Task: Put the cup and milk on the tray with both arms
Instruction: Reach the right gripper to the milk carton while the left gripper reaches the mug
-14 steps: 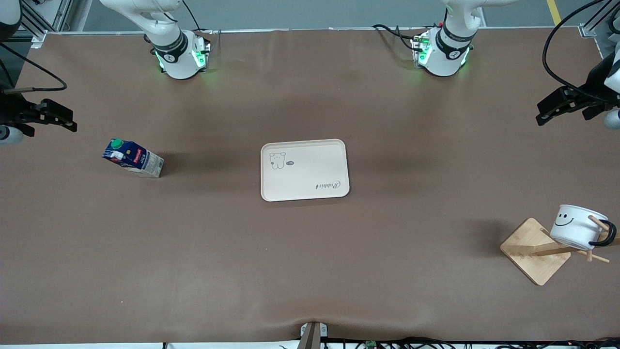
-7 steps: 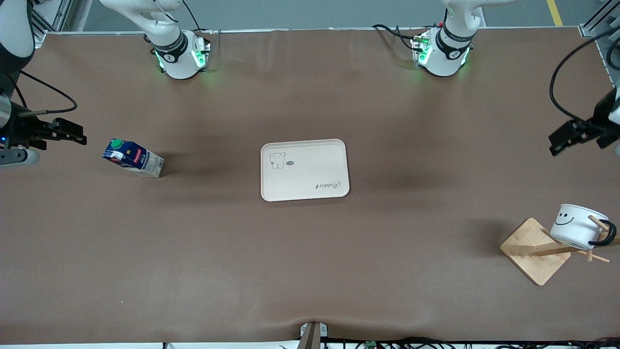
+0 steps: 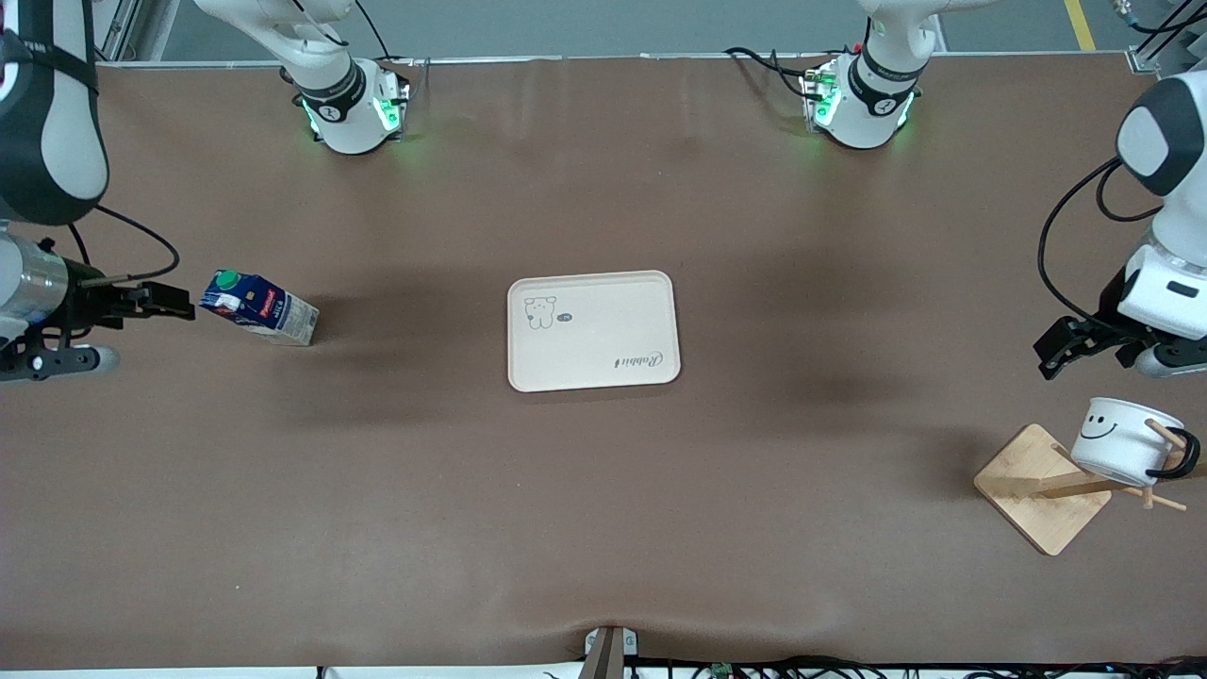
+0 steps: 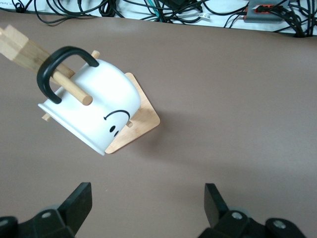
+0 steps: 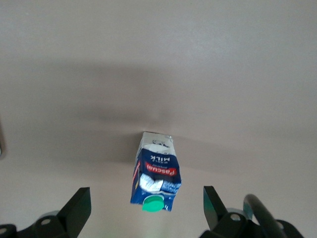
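The milk [image 3: 257, 307] stands on the table toward the right arm's end, green cap on top; it also shows in the right wrist view [image 5: 156, 178]. My right gripper [image 3: 174, 302] is open and empty in the air, well above the carton's top. The cup [image 3: 1122, 439] hangs on a peg of a wooden rack toward the left arm's end; it also shows in the left wrist view [image 4: 91, 111]. My left gripper [image 3: 1056, 356] is open and empty, in the air beside the cup [image 4: 147, 203]. The cream tray [image 3: 594, 330] lies mid-table.
The wooden rack's square base [image 3: 1042, 488] sits near the table's end, with its post and pegs [image 4: 29, 49] tilted out. Cables run along the table edge nearest the front camera. Both arm bases [image 3: 349, 108] [image 3: 863, 104] stand along the table's edge farthest from that camera.
The right gripper has moved down and in toward the milk's top. The left gripper has moved down toward the cup on the rack. Milk, cup and tray have not moved.
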Controlling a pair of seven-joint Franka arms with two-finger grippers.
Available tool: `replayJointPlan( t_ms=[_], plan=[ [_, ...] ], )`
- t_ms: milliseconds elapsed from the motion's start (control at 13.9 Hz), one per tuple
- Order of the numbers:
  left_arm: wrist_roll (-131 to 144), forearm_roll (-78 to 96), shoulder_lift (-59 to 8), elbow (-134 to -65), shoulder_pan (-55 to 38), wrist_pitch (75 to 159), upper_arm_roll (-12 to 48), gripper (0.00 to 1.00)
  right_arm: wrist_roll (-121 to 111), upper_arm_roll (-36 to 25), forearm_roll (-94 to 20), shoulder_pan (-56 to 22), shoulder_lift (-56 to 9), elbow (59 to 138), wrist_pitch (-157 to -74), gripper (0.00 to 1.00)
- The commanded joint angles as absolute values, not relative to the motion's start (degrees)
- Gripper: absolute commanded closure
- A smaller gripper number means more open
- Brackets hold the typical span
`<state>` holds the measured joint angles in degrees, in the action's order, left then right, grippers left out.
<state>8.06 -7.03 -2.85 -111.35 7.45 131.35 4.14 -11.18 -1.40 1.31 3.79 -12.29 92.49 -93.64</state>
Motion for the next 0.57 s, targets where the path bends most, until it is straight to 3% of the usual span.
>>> replayJointPlan(
  t_ms=[0,215,503],
  plan=[
    [4.9,-7.8,-2.6,-113.6,10.2,135.8,4.4,0.00,-10.6,-0.9,1.3,6.5,-14.6,91.8,-94.2,0.00],
    [2.8,-7.7,-6.1,-113.2,12.4,141.7,4.5,0.00,-10.6,-0.9,1.3,8.3,-14.6,98.0,-99.7,0.00],
    [2.7,-7.7,-9.0,-113.3,13.2,147.3,4.5,0.00,-10.1,-0.8,-1.2,8.6,-11.9,103.9,-98.5,0.00]
  ],
)
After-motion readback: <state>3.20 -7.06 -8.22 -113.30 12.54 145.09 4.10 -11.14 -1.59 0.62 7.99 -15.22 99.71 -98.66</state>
